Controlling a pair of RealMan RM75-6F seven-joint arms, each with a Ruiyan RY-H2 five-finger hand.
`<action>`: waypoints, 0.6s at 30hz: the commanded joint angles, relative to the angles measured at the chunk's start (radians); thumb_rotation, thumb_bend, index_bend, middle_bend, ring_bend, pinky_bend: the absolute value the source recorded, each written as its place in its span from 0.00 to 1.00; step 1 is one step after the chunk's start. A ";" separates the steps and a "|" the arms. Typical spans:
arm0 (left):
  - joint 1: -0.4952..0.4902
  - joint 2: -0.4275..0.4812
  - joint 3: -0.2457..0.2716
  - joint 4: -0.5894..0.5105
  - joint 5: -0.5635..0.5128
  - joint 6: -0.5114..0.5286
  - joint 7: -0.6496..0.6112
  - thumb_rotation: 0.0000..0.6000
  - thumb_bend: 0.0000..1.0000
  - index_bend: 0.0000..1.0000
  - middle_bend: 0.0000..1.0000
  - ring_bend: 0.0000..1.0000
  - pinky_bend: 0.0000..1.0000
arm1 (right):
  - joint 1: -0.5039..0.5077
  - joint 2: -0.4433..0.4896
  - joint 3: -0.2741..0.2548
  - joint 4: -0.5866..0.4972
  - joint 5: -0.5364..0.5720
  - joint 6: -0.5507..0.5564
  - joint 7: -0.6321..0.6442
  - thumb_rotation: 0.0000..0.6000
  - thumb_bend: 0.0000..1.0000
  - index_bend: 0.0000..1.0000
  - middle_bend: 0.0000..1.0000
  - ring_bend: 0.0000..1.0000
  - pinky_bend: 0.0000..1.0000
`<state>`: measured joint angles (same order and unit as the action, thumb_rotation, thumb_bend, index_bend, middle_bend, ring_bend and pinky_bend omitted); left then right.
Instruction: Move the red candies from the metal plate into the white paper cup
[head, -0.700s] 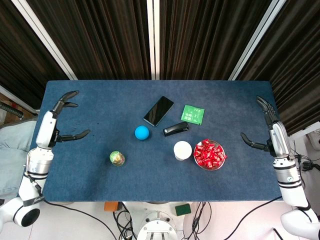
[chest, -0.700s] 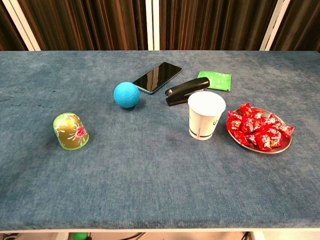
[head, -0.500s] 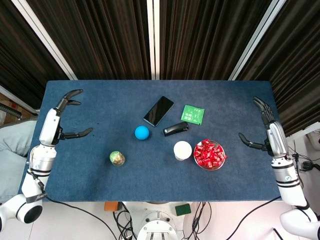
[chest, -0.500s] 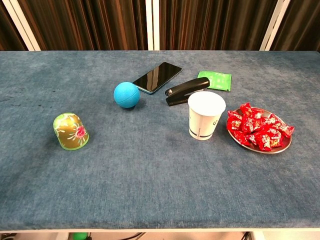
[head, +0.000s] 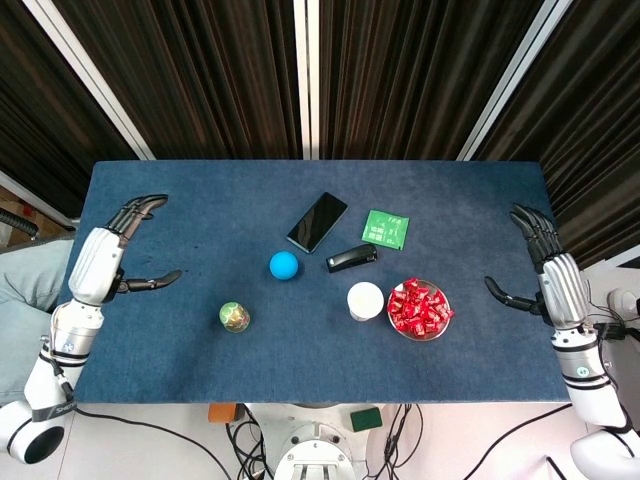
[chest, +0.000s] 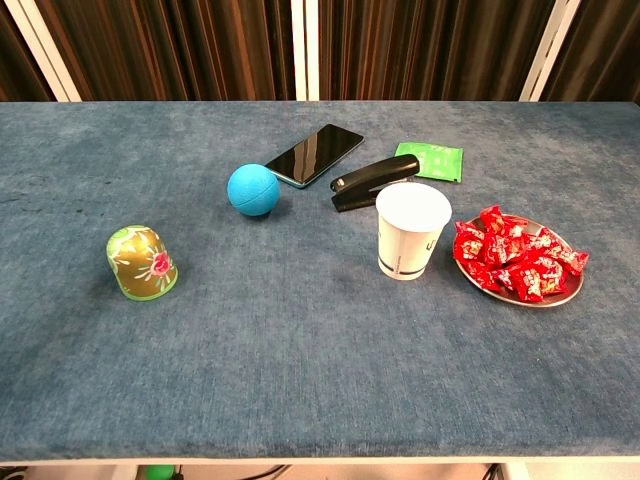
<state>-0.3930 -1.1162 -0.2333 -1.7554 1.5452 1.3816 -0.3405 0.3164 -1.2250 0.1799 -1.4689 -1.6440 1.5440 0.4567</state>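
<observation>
Both arms have shifted slightly at the bench's edges, the left robot hand (head: 108, 258) and right robot hand (head: 548, 270) still empty with fingers apart, so the red candies (chest: 518, 261) remain untouched on the metal plate (chest: 556, 298), just right of the white paper cup (chest: 408, 230).

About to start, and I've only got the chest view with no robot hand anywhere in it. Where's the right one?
Observer: The right robot hand hangs open over the right edge of the table, apart from the metal plate.
Operator: And the left one?
Observer: The left robot hand is open too, at the left edge, far from the white paper cup.
</observation>
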 joint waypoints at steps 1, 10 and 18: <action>0.030 0.070 0.046 -0.071 -0.012 -0.022 0.192 1.00 0.10 0.14 0.14 0.11 0.26 | -0.029 0.066 -0.055 -0.036 -0.034 -0.025 -0.242 1.00 0.27 0.00 0.00 0.00 0.00; 0.117 0.016 0.114 -0.061 -0.045 0.055 0.365 1.00 0.11 0.14 0.14 0.10 0.24 | -0.040 0.132 -0.135 -0.176 0.095 -0.257 -0.673 1.00 0.26 0.00 0.07 0.00 0.00; 0.180 -0.039 0.157 0.052 -0.050 0.107 0.337 1.00 0.11 0.14 0.14 0.10 0.24 | 0.015 0.087 -0.164 -0.208 0.162 -0.426 -0.763 1.00 0.26 0.05 0.06 0.00 0.00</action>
<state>-0.2279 -1.1432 -0.0862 -1.7259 1.5007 1.4751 -0.0003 0.3109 -1.1238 0.0272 -1.6621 -1.5084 1.1557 -0.2870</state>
